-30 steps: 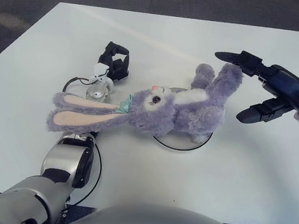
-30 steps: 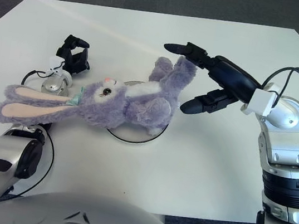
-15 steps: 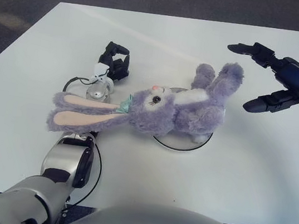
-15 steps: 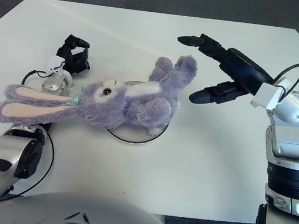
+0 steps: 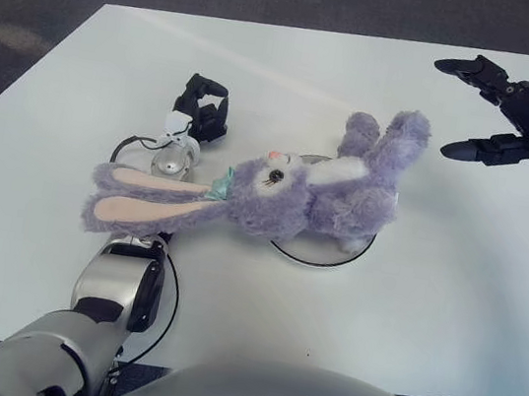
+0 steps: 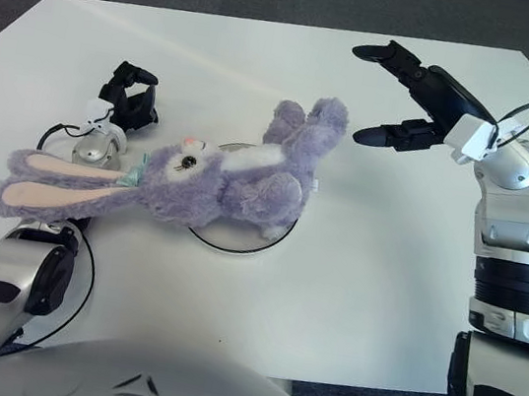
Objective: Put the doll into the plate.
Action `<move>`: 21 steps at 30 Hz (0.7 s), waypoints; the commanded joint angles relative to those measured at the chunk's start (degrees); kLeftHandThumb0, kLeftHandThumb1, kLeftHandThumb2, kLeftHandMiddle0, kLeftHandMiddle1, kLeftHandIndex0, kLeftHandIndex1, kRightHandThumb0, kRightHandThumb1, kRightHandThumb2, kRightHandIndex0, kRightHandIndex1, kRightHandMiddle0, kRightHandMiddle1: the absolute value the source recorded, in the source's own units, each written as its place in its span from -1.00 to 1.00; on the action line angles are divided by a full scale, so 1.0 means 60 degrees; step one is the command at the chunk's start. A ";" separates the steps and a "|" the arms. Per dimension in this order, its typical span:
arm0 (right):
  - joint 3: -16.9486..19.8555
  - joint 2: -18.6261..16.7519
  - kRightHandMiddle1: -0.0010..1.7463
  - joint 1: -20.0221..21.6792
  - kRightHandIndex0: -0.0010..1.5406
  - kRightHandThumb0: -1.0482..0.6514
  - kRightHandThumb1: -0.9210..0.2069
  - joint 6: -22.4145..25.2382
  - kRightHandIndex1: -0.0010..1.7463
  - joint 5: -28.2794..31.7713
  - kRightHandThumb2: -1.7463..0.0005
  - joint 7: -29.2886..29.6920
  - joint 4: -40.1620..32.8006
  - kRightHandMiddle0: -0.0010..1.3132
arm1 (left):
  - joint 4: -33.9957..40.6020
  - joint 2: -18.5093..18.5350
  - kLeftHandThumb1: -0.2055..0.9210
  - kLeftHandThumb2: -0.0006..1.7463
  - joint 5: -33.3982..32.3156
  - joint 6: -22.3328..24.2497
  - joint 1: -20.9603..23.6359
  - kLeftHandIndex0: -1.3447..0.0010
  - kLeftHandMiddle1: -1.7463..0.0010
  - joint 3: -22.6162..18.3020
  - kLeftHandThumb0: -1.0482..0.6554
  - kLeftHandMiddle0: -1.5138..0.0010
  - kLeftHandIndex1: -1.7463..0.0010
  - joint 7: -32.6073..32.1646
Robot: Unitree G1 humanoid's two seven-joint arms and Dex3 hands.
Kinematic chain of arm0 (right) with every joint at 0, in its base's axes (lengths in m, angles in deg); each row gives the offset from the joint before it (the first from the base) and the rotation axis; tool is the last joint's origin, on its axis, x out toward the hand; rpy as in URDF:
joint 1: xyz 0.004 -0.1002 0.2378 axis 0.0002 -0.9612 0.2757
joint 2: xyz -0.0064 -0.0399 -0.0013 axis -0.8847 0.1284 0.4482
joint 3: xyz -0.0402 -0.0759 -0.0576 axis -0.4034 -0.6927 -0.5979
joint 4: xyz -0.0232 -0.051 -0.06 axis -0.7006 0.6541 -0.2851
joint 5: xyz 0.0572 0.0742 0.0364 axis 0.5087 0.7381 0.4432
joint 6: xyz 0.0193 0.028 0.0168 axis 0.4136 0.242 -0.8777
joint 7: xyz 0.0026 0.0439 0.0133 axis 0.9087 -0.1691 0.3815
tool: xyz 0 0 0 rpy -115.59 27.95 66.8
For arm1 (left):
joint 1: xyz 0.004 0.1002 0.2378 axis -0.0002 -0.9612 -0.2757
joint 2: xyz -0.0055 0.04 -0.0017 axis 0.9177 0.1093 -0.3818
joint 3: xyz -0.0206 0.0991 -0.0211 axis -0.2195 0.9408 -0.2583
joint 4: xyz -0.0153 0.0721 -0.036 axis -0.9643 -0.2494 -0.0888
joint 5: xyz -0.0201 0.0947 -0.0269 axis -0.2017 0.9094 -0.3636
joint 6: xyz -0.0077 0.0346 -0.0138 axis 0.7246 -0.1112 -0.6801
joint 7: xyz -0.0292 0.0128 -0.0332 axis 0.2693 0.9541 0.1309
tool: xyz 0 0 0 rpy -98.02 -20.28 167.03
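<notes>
While the doll (image 5: 275,195) lies on its side across the plate (image 5: 321,253), its body and legs cover most of the dish, and its head and long ears hang off the rim toward the robot's left, over the table (image 5: 412,280). The right hand (image 6: 409,95) is in the air to the right of the doll's raised feet, well apart from them, fingers spread and holding nothing. The left hand (image 5: 201,109) shows beyond the doll's ears, fingers curled with nothing in them.

By the look of it, the placing step is done and the release is made; what is in hand is the retreat. If the job counts as finished with the head overhanging, the next move only calls for parking the right arm clear. If not, a nudge of the head toward the dish would be needed.
</notes>
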State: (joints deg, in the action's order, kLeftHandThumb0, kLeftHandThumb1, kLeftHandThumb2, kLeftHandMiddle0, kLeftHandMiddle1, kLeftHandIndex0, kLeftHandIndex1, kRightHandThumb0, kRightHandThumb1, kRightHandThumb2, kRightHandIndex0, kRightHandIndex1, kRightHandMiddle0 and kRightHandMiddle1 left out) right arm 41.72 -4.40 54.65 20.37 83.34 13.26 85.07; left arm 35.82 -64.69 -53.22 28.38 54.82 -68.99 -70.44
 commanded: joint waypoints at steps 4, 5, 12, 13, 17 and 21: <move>0.0220 -0.0495 0.11 0.0798 -0.64 -0.57 -0.60 0.0154 -0.51 0.0756 0.28 -0.0005 0.1607 -1.00 | -0.0513 -0.0037 0.66 -0.10 -0.0063 0.0069 -0.0604 0.54 -1.00 -0.0088 -0.21 -0.19 -1.00 0.0042; 0.0215 -0.0600 0.14 0.1011 -0.65 -0.56 -0.59 -0.0191 -0.42 0.0710 0.24 0.0075 0.2346 -1.00 | -0.0529 -0.0028 0.66 -0.10 -0.0087 0.0020 -0.0608 0.54 -1.00 -0.0103 -0.21 -0.19 -1.00 0.0083; 0.0534 -0.0963 0.29 0.1648 -0.69 -0.54 -0.65 -0.1398 -0.13 0.1353 0.19 -0.0481 0.4775 -1.00 | -0.0664 0.0010 0.66 -0.10 -0.0176 -0.0174 -0.0592 0.55 -1.00 -0.0163 -0.21 -0.20 -1.00 0.0215; 0.0659 -0.1063 0.29 0.1759 -0.70 -0.54 -0.65 -0.1469 -0.12 0.1672 0.19 -0.0804 0.5083 -1.00 | -0.0679 0.0012 0.66 -0.10 -0.0179 -0.0194 -0.0591 0.55 -1.00 -0.0171 -0.21 -0.20 -1.00 0.0221; 0.1048 -0.1294 0.29 0.2033 -0.67 -0.50 -0.65 -0.1544 -0.08 0.2495 0.19 -0.1687 0.6029 -1.00 | -0.0739 0.0027 0.66 -0.10 -0.0160 -0.0260 -0.0581 0.54 -1.00 -0.0193 -0.21 -0.21 -1.00 0.0234; 0.1496 -0.1456 0.33 0.2121 -0.60 -0.41 -0.64 -0.1095 -0.03 0.3133 0.14 -0.2162 0.6862 -1.00 | -0.0797 0.0055 0.66 -0.10 -0.0140 -0.0328 -0.0574 0.54 -1.00 -0.0198 -0.21 -0.21 -1.00 0.0271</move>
State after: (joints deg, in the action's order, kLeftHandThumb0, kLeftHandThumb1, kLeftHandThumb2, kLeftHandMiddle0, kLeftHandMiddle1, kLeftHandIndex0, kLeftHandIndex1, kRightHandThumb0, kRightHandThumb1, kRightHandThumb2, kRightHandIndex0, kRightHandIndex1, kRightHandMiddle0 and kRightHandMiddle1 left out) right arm 48.23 -12.15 65.94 12.19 98.94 2.01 122.75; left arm 34.04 -64.37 -54.14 26.17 55.41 -70.17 -69.43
